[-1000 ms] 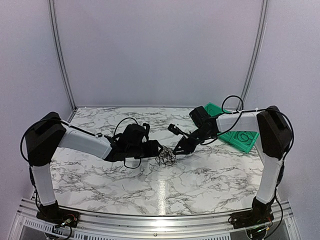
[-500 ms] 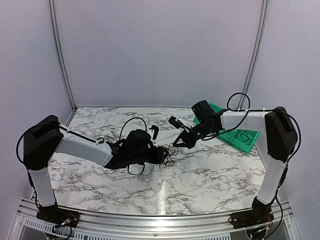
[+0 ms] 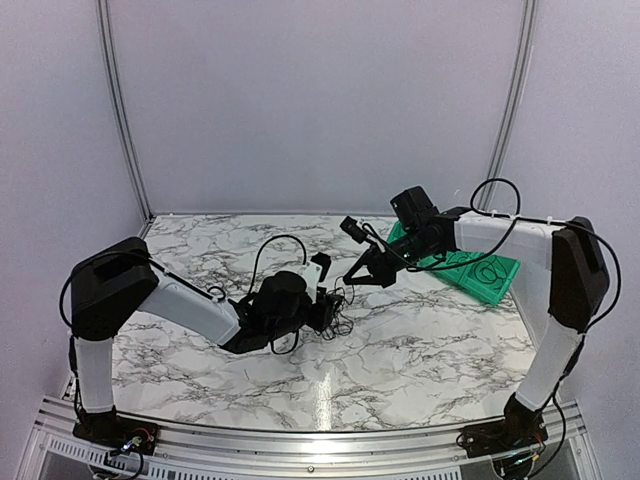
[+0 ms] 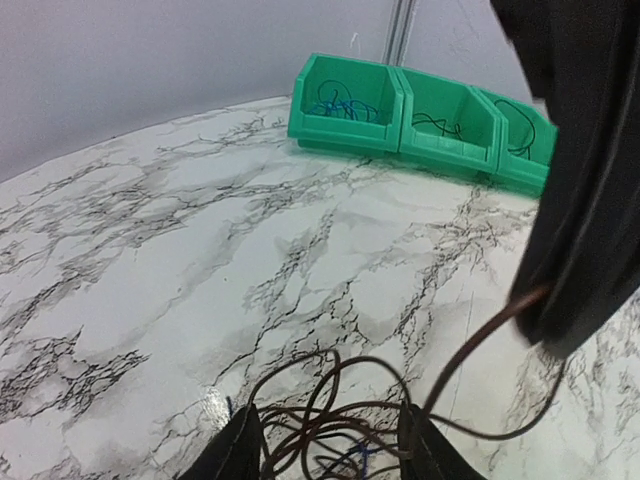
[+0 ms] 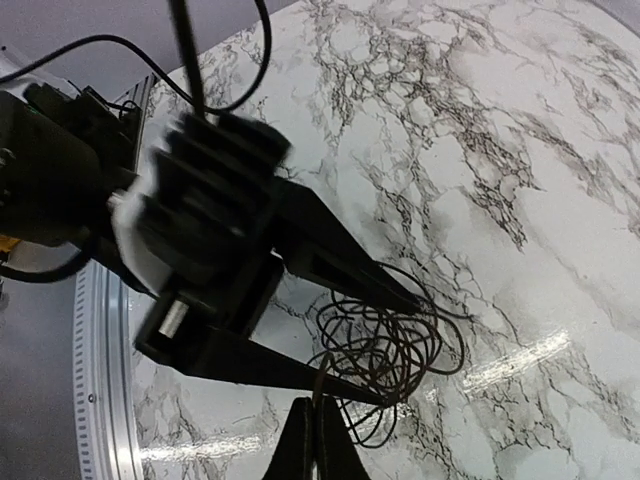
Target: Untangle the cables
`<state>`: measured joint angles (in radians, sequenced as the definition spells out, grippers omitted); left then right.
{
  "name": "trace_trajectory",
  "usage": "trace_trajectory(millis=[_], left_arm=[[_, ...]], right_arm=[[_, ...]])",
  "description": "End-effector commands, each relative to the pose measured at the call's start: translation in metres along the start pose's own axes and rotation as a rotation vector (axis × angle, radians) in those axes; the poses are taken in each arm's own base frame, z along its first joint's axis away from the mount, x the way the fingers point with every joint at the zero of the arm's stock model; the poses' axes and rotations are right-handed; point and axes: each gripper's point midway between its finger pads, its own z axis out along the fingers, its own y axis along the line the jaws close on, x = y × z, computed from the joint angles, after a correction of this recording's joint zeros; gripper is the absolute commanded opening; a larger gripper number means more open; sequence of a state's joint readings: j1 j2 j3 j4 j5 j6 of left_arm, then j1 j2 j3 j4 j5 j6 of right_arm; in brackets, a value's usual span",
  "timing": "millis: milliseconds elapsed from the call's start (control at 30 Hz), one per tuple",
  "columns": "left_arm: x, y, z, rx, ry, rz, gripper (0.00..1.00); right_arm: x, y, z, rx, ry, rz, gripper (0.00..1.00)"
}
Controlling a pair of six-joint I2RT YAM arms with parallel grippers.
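The cables [image 3: 338,318] lie as a small wad of thin dark loops on the marble table, with a bit of blue [image 4: 362,452] low in the tangle. My left gripper [image 3: 332,308] is low at the wad, open, its two fingers [image 4: 238,452] straddling the loops [image 4: 330,418]. My right gripper [image 3: 351,282] hangs just above and to the right, shut on one brown strand [image 4: 480,340] that rises in a slack loop from the wad. In the right wrist view its closed tips [image 5: 316,425] pinch that strand above the tangle [image 5: 385,345] and the left fingers [image 5: 340,265].
A row of green bins [image 3: 482,272] stands at the back right of the table; in the left wrist view the first bin [image 4: 345,128] holds blue wire and the others hold dark wire. The two grippers are very close together over the wad.
My right gripper has shut on a strand and risen up. The left arm has slid right to the wad, and its jaws have narrowed around it.
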<state>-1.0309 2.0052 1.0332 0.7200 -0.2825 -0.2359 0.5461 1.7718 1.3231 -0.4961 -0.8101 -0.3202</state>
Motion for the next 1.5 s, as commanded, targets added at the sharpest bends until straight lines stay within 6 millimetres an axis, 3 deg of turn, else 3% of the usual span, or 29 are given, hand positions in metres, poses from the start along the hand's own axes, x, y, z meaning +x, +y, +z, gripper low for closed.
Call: trace_trajectory(millis=[0,133,233,433,567,633,767,1067,1133,1333,1400,1467], left_arm=[[-0.006,-0.010,0.017,0.044,-0.090,0.031,0.41],[0.002,-0.017,0.023,0.082,-0.075,0.023,0.19],[0.004,-0.021,0.025,0.106,-0.067,0.032,0.10],[0.008,-0.018,0.029,0.104,-0.058,0.017,0.09],[0.008,-0.016,0.028,0.103,-0.054,0.007,0.09],[0.009,-0.015,0.028,0.101,-0.052,0.004,0.09],[0.008,-0.013,0.027,0.094,-0.053,0.000,0.09],[0.004,-0.009,0.022,0.077,-0.062,-0.022,0.09],[0.005,-0.004,0.020,0.062,-0.061,-0.033,0.08],[0.008,0.001,0.019,0.062,-0.056,-0.055,0.06],[0.007,0.000,0.020,0.067,-0.056,-0.056,0.05],[0.009,0.000,0.021,0.066,-0.054,-0.060,0.05]], right_arm=[[-0.028,0.031,-0.022,-0.061,-0.051,-0.074,0.00],[-0.049,0.047,-0.042,-0.072,-0.066,-0.109,0.00],[-0.087,0.070,-0.071,-0.081,-0.126,-0.170,0.00],[-0.183,0.140,-0.162,-0.114,-0.354,-0.373,0.00],[-0.222,0.185,-0.235,-0.104,-0.525,-0.514,0.00],[-0.226,0.195,-0.258,-0.102,-0.557,-0.548,0.00],[-0.224,0.198,-0.282,-0.051,-0.582,-0.570,0.00],[-0.215,0.191,-0.287,0.024,-0.586,-0.569,0.00],[-0.217,0.196,-0.297,0.039,-0.600,-0.588,0.00],[-0.233,0.242,-0.393,0.219,-0.763,-0.751,0.00],[-0.233,0.253,-0.406,0.212,-0.763,-0.776,0.00],[-0.231,0.251,-0.414,0.209,-0.769,-0.761,0.00]])
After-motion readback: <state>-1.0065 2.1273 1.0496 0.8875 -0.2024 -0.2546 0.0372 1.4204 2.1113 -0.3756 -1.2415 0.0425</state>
